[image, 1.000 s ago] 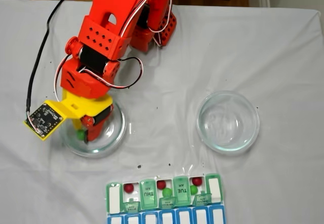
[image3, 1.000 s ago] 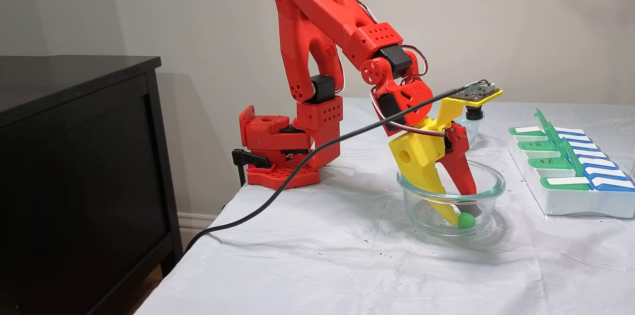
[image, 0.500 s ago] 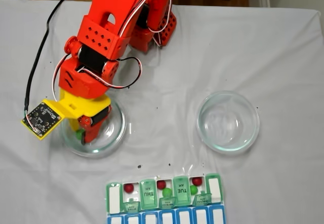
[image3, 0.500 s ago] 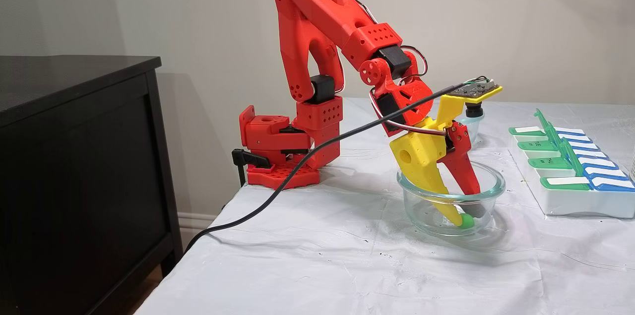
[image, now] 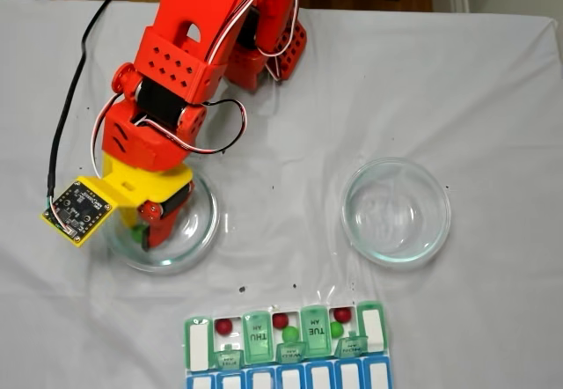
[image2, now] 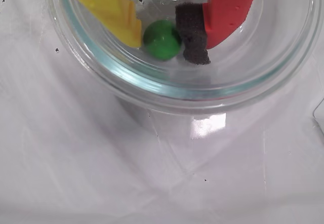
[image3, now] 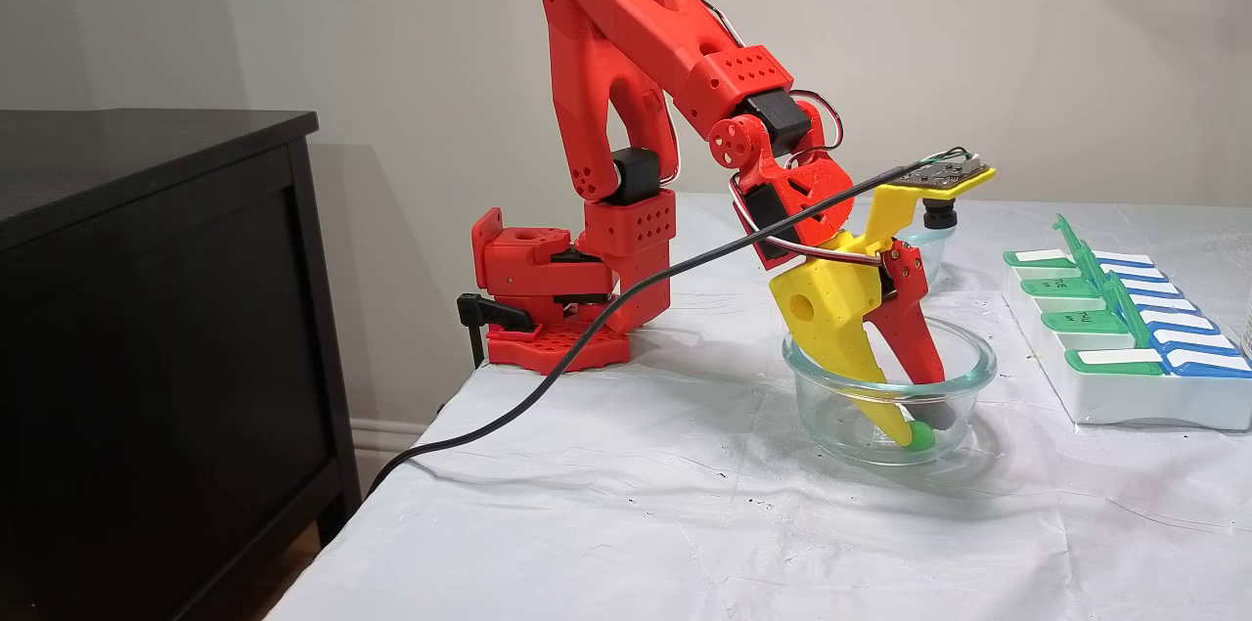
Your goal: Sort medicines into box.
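Observation:
My gripper [image2: 161,45] reaches down into the left glass dish [image: 201,231]. A green medicine ball [image2: 162,39] sits pinched between the yellow finger [image2: 114,8] and the black foam pad on the red finger [image2: 192,34]. From the side, the gripper [image3: 919,427] holds the ball [image3: 920,433] low in the dish [image3: 963,365]. The box [image: 198,343] lies at the front edge with several lids open. In it are red balls [image: 224,326] and green balls [image: 289,333].
An empty glass dish [image: 396,211] stands to the right of the arm in a fixed view. The wrist camera's black cable [image: 70,99] trails off the table's left side. A black cabinet [image3: 147,308] stands beside the table.
The fingers have kept the same gap around the green ball, which now touches both of them. The wrist barely moved inside the dish.

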Motion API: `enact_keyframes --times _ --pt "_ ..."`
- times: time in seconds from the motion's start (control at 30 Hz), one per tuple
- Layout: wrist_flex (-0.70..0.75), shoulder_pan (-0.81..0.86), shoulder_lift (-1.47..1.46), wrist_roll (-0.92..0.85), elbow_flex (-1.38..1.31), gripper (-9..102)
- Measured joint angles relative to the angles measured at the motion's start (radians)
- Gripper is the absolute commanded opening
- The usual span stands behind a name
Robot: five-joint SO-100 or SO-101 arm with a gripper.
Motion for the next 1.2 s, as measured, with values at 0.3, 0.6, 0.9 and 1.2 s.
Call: enact_keyframes --times 0.3,0.6,0.9,1.2 --pt "0.028 0.000 0.000 -0.006 0.000 14" --pt "0.009 0.000 -0.005 -0.006 0.000 14" --pt "-0.012 0.005 -0.020 -0.006 0.000 8" --pt "-0.012 0.005 -0.028 -0.006 0.000 0"
